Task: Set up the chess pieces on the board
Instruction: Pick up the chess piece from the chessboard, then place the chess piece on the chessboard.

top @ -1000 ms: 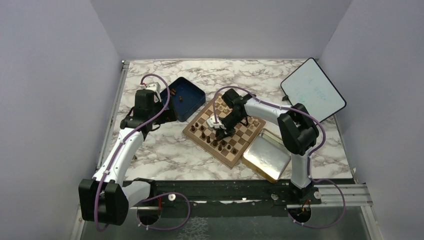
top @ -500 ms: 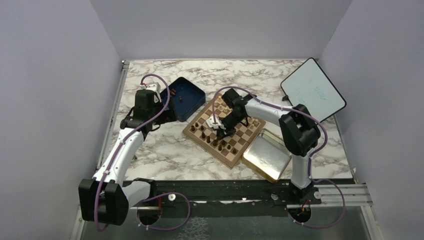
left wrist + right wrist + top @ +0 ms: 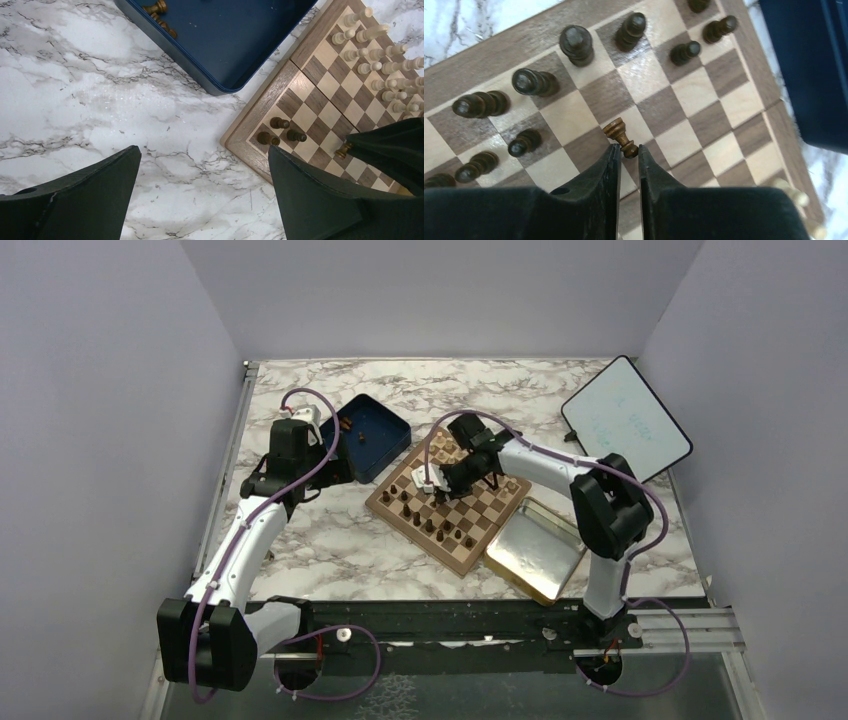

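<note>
— How is the right gripper (image 3: pixel 628 150) found?

— It is seen pinched on a small brown pawn (image 3: pixel 620 136). The head is nipped between the two fingertips, and the piece is held tilted, its base pointing away from them.

— And where is the pawn placed?

— It is held over the board (image 3: pixel 684 102), above the middle squares, just inside the dark chessmen (image 3: pixel 575 42) that are stood along one edge. Whether the wood is touched by it cannot be told from the wrist view; perhaps it is carried just clear.

— What is shown of the left gripper (image 3: pixel 204 152)?

— Its jaws are spread wide and nothing is held. It is hung over the marble table (image 3: pixel 75 75), beside the board's corner and near the blue box (image 3: pixel 225 35).

— Is anything kept in that box?

— Two brown pieces (image 3: pixel 156 8) are seen lying in one corner of it. Pale chessmen (image 3: pixel 380 55) are lined up on the board's opposite side, and a metal tray (image 3: pixel 535 550) is set just beside the board's near right edge.
</note>
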Controlling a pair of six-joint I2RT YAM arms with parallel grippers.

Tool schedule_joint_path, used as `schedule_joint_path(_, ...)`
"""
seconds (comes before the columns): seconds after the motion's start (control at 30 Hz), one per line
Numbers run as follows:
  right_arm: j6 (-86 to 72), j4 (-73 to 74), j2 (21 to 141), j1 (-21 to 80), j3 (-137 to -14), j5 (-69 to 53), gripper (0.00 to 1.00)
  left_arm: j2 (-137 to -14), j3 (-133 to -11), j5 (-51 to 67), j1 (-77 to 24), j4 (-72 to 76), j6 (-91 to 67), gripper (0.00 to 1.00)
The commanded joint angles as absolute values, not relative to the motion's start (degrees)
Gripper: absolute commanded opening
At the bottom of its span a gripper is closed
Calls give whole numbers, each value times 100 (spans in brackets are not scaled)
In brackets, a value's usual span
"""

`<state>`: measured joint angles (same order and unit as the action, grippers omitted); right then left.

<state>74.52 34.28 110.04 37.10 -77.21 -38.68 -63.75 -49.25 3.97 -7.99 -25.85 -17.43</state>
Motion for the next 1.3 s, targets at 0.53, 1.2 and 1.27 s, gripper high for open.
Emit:
schedule_joint_path(0.53, 4483, 758, 8909, 3626, -6683, -3688, 20, -6237, -4729, 4397, -795, -766, -3153, 81)
schedule_joint_path(1.2, 2648, -611, 8325, 3623, -6012, -4535, 19, -6689, -4114, 4151, -1650, 1459, -5220, 64)
schedule_joint_path(1.27, 2641, -640, 8283, 3629, -5959, -4535, 19, -6749, -4115, 4044, -1667, 1459, -5288, 62)
